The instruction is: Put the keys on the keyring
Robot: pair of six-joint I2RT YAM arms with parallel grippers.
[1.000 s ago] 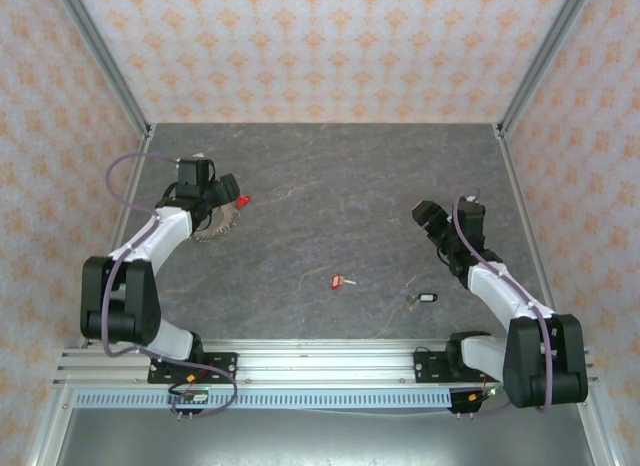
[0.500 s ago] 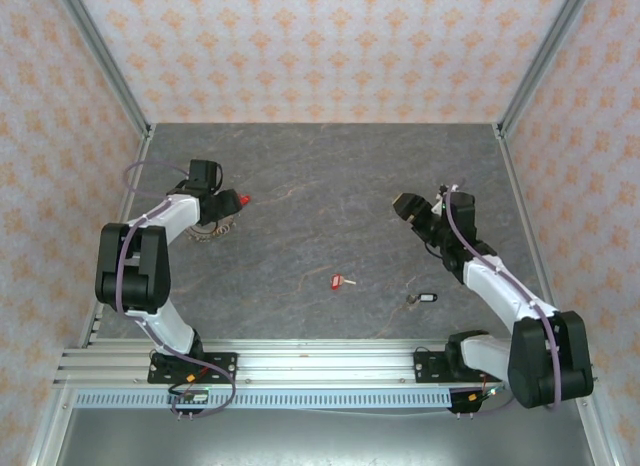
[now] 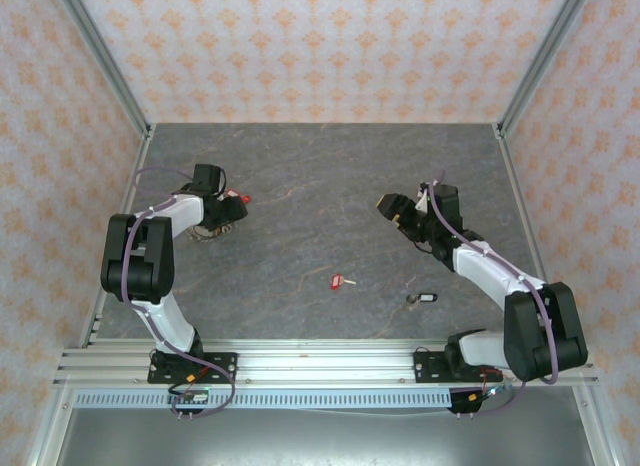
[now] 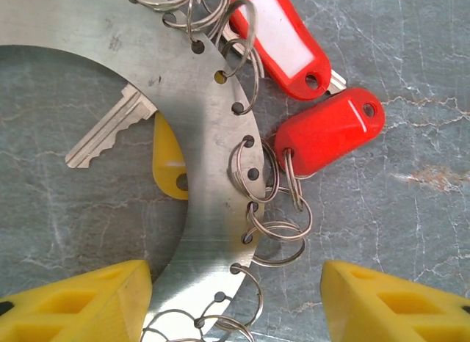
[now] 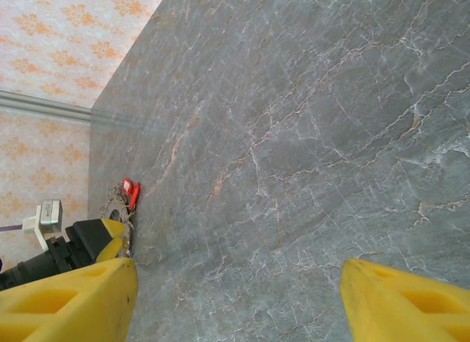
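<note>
The keyring [image 4: 198, 100] is a flat grey metal hoop with holes along its rim, carrying several small split rings. Two red-tagged keys [image 4: 330, 129] hang on its outer edge, and a silver key with a pale yellow tag [image 4: 170, 166] lies inside the hoop. My left gripper [image 4: 235, 305] is open right above it, its yellow fingers [image 4: 73, 302] straddling the hoop's band. From above, the left gripper [image 3: 218, 211] covers the keyring [image 3: 207, 233] at the table's left. A loose red key [image 3: 340, 281] and a black-tagged key [image 3: 425, 298] lie near the middle front. My right gripper [image 3: 390, 206] hovers open, holding nothing.
The right wrist view looks across bare grey marbled table between its own open gripper [image 5: 235, 305] toward the distant keyring [image 5: 117, 206] and the patterned wall [image 5: 73, 34]. Metal frame posts [image 3: 110, 66] edge the table on both sides.
The left arm folded in and brought its gripper over the keyring, its jaws narrowing. The right gripper moved left and farther from its base. The loose keys stayed put.
</note>
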